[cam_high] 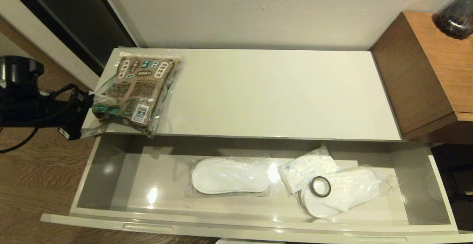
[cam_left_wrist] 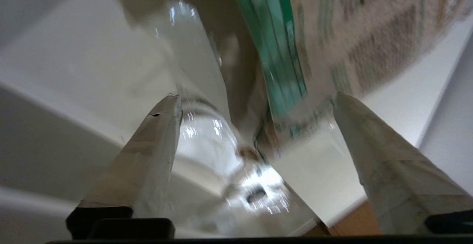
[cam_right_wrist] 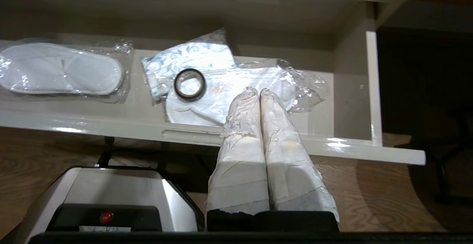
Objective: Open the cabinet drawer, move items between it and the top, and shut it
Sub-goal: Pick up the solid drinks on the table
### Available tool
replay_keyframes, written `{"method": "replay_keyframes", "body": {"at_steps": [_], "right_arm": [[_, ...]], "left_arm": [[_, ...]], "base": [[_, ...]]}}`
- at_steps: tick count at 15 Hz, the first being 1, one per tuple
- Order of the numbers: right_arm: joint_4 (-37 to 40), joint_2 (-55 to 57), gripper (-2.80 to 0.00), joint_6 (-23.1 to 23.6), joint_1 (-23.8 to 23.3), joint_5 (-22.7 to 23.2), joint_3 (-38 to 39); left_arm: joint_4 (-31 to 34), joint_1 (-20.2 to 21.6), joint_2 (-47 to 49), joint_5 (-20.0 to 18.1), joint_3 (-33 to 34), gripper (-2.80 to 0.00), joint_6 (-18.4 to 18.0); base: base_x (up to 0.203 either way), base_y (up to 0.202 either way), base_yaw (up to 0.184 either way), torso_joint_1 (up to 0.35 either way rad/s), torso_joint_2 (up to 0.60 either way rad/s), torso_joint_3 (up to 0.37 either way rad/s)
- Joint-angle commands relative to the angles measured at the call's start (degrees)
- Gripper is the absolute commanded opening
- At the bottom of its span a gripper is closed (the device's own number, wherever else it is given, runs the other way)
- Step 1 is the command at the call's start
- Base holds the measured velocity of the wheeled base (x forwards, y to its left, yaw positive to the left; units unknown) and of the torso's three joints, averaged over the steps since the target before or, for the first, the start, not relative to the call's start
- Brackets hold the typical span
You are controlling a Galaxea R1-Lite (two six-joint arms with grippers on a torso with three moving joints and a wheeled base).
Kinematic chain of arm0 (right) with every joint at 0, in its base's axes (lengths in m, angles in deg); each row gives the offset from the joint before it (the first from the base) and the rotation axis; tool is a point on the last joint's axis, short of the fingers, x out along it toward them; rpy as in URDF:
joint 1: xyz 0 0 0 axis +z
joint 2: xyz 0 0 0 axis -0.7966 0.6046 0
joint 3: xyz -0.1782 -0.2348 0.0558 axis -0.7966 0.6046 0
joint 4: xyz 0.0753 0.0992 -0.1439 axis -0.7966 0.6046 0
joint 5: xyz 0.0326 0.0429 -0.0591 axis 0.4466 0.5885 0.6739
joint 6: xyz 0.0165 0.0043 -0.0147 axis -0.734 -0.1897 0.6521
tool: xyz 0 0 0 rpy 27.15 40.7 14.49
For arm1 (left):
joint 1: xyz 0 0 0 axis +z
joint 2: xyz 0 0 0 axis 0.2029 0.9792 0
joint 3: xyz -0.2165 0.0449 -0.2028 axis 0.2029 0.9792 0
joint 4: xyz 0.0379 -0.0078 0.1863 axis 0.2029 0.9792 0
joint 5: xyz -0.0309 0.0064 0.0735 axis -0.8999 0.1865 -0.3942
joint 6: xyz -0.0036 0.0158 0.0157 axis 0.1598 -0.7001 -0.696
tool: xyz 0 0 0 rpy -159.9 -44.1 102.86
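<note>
The cabinet drawer (cam_high: 147,227) stands pulled out below the top (cam_high: 277,92). A brown-and-green packet (cam_high: 138,88) lies on the top's left end, its clear plastic edge hanging over the front left corner. My left gripper (cam_high: 85,114) is at that corner, open, and in the left wrist view the packet's (cam_left_wrist: 332,33) plastic edge lies loose between the spread fingers (cam_left_wrist: 155,144). Inside the drawer lie one wrapped pair of white slippers (cam_high: 229,175), a second pair (cam_high: 347,192) and a black tape roll (cam_high: 320,186) resting on it. My right gripper (cam_right_wrist: 258,90) is shut and empty, in front of the drawer's right part.
A small white crinkled sachet (cam_high: 308,168) lies in the drawer beside the tape roll. A taller brown wooden unit (cam_high: 425,74) stands at the right of the cabinet with a dark glass object (cam_high: 458,14) on it. The robot's silver base (cam_right_wrist: 111,192) is below the drawer front.
</note>
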Motion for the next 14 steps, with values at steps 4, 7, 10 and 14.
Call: {"method": "replay_keyframes", "body": {"at_steps": [4, 7, 10, 14], "right_arm": [[0.02, 0.07, -2.8, 0.03, 0.0, 0.02, 0.09], [0.02, 0.07, -2.8, 0.03, 0.0, 0.02, 0.09], [0.02, 0.07, -2.8, 0.03, 0.0, 0.02, 0.09], [0.02, 0.07, -2.8, 0.03, 0.0, 0.02, 0.09]], "left_arm": [[-9.07, -2.54, 3.23, 4.33, 1.02, 0.0, 1.79], [-9.03, -3.12, 5.69, 5.05, -2.51, 0.0, 1.88], [-10.53, -3.66, 8.65, 5.68, -6.18, 0.0, 2.61], [-17.83, -3.6, 10.46, 5.45, -5.63, 0.0, 5.51]], "base": [[0.0, 0.0, 0.0, 0.0, 0.0, 0.0], [0.0, 0.0, 0.0, 0.0, 0.0, 0.0], [0.0, 0.0, 0.0, 0.0, 0.0, 0.0], [0.0, 0.0, 0.0, 0.0, 0.0, 0.0]]}}
